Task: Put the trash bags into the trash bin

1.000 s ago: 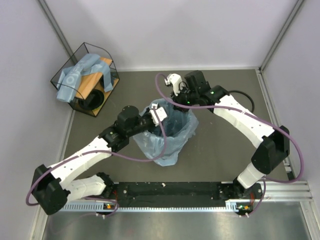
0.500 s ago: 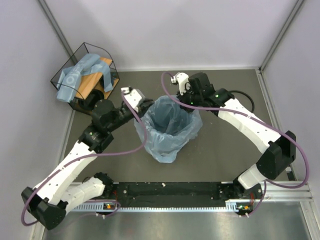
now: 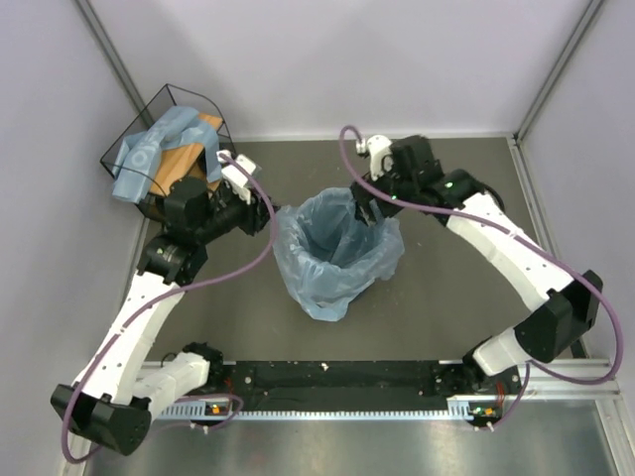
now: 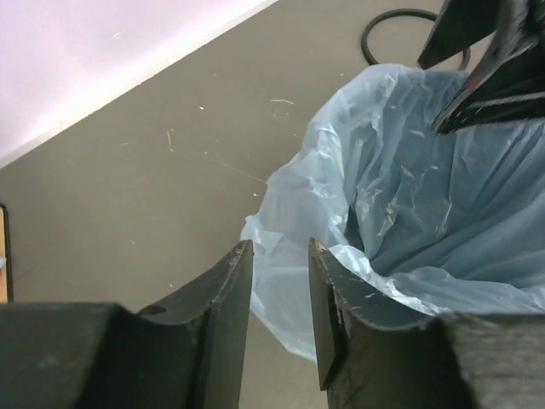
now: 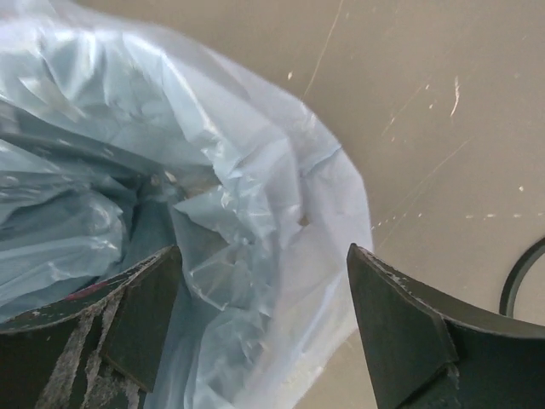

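grey table (image 3: 446,297), trash bags (image 3: 327,293) lining upright trash bin (image 3: 335,236), left gripper (image 4: 279,256) barely parted, seemingly empty, right gripper (image 5: 264,256) wide, empty

- left arm (image 3: 129,322) and right arm (image 3: 506,248): same build, glossy white rounded link shells between black cylindrical joint housings
- biggest black housings are the elbows: left elbow (image 3: 96,421) at 7 o'clock of the overhead view, right elbow (image 3: 556,319) at 4 o'clock
- one purple cable per arm, routed outside the shells in loose loops: left cable (image 3: 253,260), right cable (image 3: 601,294)
- small white camera block on each wrist: left wrist camera (image 3: 236,171), right wrist camera (image 3: 377,147)
- left gripper (image 4: 281,256) and right gripper (image 5: 264,264): matte black fingers, flat inner faces, edges scuffed pale grey
- base rail (image 3: 337,375) at 6 o'clock: black plate with a white slotted cable duct (image 3: 327,407) along the near edge
- small orange and green lights at both ends of the duct
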Robot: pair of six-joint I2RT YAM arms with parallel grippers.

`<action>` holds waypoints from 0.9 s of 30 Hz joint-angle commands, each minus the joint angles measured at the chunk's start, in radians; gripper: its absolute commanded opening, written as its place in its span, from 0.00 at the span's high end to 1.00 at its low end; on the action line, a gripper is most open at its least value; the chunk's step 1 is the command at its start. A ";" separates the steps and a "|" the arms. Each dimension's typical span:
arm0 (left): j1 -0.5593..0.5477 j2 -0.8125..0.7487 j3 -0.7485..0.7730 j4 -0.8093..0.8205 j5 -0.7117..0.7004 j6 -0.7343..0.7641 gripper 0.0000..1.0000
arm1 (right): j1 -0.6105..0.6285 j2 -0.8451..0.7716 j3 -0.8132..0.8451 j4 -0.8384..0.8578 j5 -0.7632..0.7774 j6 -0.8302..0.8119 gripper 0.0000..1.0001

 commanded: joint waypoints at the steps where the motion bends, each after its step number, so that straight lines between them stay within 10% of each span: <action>1: 0.086 0.024 0.139 -0.127 0.140 -0.013 0.59 | -0.159 -0.113 0.158 -0.009 -0.200 0.005 0.18; 6: 0.225 0.102 0.253 -0.271 0.381 -0.012 0.53 | -0.428 -0.150 0.174 -0.147 -0.370 -0.228 0.09; 14: 0.288 0.260 0.377 -0.423 0.389 -0.055 0.40 | -0.610 -0.028 -0.027 -0.259 -0.242 -0.655 0.01; 27: 0.288 0.280 0.317 -0.566 0.424 0.065 0.38 | -0.614 0.466 0.145 -0.229 -0.163 -0.791 0.31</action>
